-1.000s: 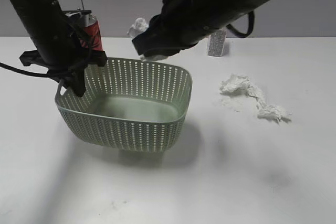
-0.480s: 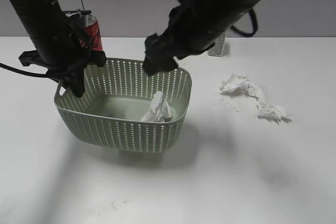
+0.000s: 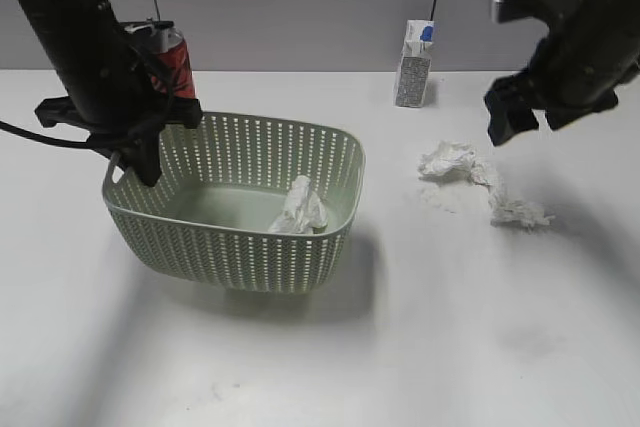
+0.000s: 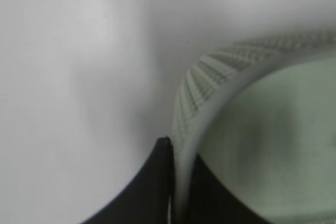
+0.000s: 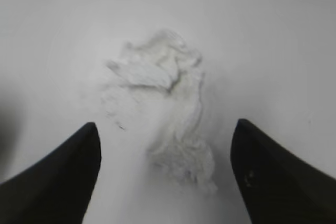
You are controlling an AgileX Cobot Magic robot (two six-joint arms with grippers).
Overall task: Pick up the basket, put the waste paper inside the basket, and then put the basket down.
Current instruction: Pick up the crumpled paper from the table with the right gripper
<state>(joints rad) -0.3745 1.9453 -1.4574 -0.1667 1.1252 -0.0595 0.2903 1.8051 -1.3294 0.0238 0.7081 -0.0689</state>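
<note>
The sage-green slotted basket [image 3: 236, 205] hangs tilted, lifted at its left end. My left gripper [image 3: 146, 160] is shut on its left rim; in the left wrist view the jaws [image 4: 181, 156] pinch the basket wall [image 4: 210, 82]. One white paper wad [image 3: 300, 209] lies inside the basket. A long strung-out waste paper piece [image 3: 482, 183] lies on the table at the right. My right gripper [image 3: 512, 119] is open and empty, hovering above that paper; in the right wrist view the paper [image 5: 170, 108] lies between and beyond the spread jaws [image 5: 165, 145].
A red can [image 3: 172, 59] stands behind the left arm. A small upright white-grey carton [image 3: 413, 75] stands at the back, middle right. The white table [image 3: 400, 347] runs to a grey wall.
My right gripper dropped a paper wad into the basket, then swung right, away from the basket, to above the long paper. The left gripper and basket stayed put.
</note>
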